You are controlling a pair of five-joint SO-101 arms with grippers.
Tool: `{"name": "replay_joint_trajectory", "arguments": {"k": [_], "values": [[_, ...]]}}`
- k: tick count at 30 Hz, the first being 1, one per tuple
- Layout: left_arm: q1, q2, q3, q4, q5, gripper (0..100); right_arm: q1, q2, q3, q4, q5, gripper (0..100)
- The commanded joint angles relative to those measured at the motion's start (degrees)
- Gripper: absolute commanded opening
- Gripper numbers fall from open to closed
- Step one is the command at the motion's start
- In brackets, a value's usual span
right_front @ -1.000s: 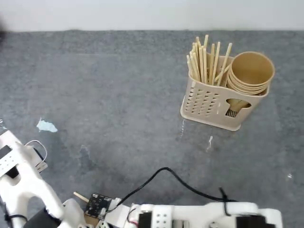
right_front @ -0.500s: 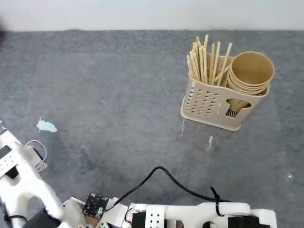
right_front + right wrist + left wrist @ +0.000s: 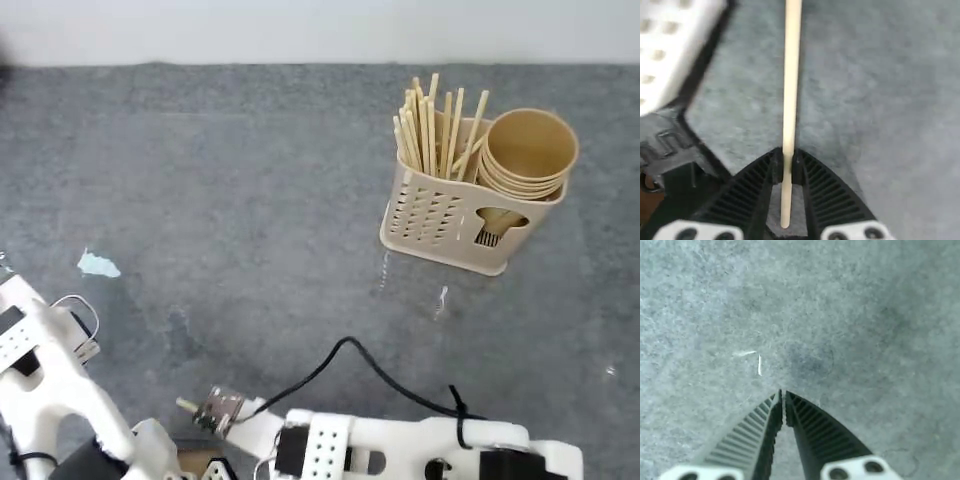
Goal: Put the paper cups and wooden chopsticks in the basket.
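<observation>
The beige slotted basket [image 3: 440,215] stands at the far right of the grey mat. Several wooden chopsticks [image 3: 430,125] stick up from its left half, and stacked paper cups [image 3: 527,150] fill its right half. At the near edge my right gripper [image 3: 222,410] is shut on one wooden chopstick [image 3: 186,404], whose tip pokes out to the left. The right wrist view has that chopstick [image 3: 791,75] running straight out from the right gripper [image 3: 787,156]. My left gripper [image 3: 783,393] is shut on nothing, low over bare mat.
A pale blue scrap [image 3: 98,265] lies at the left of the mat. A black cable [image 3: 370,375] loops over the right arm. The white left arm [image 3: 45,385] stands at the near left corner, close beside the held chopstick. Small white slivers [image 3: 759,364] lie on the mat.
The right arm's wrist has turned and shifted a little to the right, and the chopstick tip now shows higher and nearer the cable. The basket and left arm have not moved.
</observation>
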State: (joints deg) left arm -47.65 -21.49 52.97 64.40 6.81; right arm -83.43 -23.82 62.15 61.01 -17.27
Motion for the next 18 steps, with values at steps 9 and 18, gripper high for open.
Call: {"name": "replay_joint_trajectory", "arguments": {"k": [9, 18], "values": [[-0.2, -0.2, -2.4, -0.9, 0.4, 1, 17.1, -21.8, -0.7, 9.2, 6.1, 0.8], [0.0, -0.2, -2.4, -0.9, 0.4, 1, 38.8, -37.2, -4.6, 9.1, 15.6, 0.8]]}}
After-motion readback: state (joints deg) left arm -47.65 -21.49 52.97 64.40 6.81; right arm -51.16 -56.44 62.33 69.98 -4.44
